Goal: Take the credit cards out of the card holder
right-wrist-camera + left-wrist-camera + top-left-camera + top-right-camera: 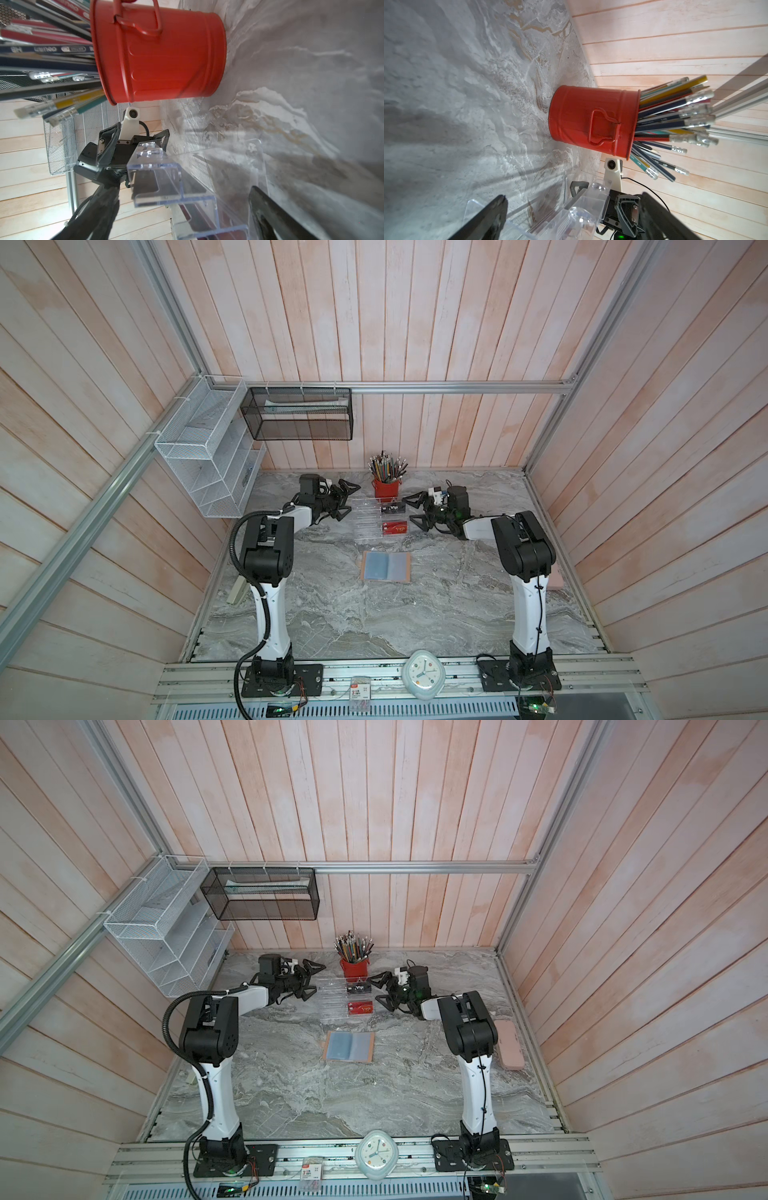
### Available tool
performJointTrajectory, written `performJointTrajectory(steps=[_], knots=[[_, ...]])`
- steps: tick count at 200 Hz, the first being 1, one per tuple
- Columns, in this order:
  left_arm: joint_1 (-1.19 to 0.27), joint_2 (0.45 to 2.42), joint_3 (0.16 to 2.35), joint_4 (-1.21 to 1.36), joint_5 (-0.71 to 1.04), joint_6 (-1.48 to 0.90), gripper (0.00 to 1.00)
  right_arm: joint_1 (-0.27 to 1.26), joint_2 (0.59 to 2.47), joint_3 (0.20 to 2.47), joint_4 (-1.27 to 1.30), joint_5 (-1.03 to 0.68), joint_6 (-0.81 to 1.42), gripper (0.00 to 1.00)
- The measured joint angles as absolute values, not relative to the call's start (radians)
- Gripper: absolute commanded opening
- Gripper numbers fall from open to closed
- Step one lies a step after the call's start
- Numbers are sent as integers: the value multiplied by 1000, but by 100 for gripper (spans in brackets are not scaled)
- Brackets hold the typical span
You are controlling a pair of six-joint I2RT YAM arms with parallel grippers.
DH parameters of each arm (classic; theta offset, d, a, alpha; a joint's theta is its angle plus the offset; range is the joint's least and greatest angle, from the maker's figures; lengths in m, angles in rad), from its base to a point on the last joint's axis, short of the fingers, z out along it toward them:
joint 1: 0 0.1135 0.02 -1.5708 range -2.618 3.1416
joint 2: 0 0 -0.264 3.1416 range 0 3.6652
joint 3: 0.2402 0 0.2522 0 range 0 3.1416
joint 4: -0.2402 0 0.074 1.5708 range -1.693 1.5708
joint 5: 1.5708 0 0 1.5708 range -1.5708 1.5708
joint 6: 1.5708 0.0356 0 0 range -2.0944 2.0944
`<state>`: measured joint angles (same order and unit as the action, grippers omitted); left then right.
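The card holder (386,566) (350,1046) lies open and flat mid-table in both top views, tan-pink with pale blue-grey sleeves. Two credit cards stand in a clear acrylic rack (368,522) (332,1004) behind it: a black one (394,508) (359,987) and a red one (395,527) (360,1007). My left gripper (351,499) (318,979) (573,199) hangs open just left of the rack, holding nothing. On the rack's right side my right gripper (409,510) (374,989) (178,197) is open and empty too. Both wrist views look along the rack (579,209) (166,187).
A red pencil cup (387,487) (591,120) (158,54) stands against the back wall behind the rack. White (208,456) and black (297,414) mesh baskets hang on the walls at the back left. A pink case (510,1050) lies at the right edge. A clock (423,674) sits on the front rail.
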<state>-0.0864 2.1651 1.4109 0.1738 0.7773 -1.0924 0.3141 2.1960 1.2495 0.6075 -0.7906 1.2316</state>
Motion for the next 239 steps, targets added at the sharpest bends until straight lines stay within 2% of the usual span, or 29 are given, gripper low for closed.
performJointTrajectory(steps=[68,158,239], knots=[[-86,2150,1394,150,778,-1081,100,311,2171,1242,591,-787,1215,98],[-17,2059,1394,10,759,-999,100,272,2082,1287,334,-748,1012,98],[-41,1820,1238,-19,744,-972,100,273,1867,1262,64,-630,770,98]])
